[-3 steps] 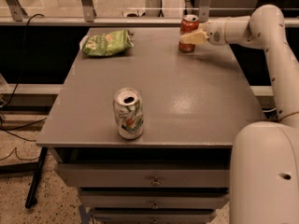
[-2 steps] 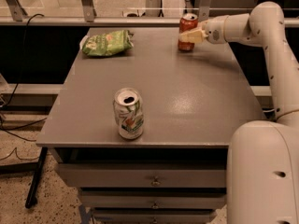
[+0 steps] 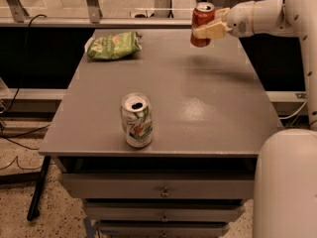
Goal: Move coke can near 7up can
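The red coke can (image 3: 201,24) hangs upright in the air above the far right part of the grey table (image 3: 198,108). My gripper (image 3: 210,26) comes in from the right and is shut on the can's side. The 7up can (image 3: 136,120), white with green and red markings and an open top, stands upright near the table's front edge, left of centre. The coke can is well away from it, at the far side.
A green chip bag (image 3: 114,45) lies at the table's far left corner. My white arm (image 3: 267,15) spans the upper right, and a thick part of it fills the lower right. Drawers (image 3: 163,192) sit under the tabletop. A railing runs behind the table.
My gripper has lifted the coke can off the table's far right corner; it now hangs higher. The 7up can and chip bag have not moved.
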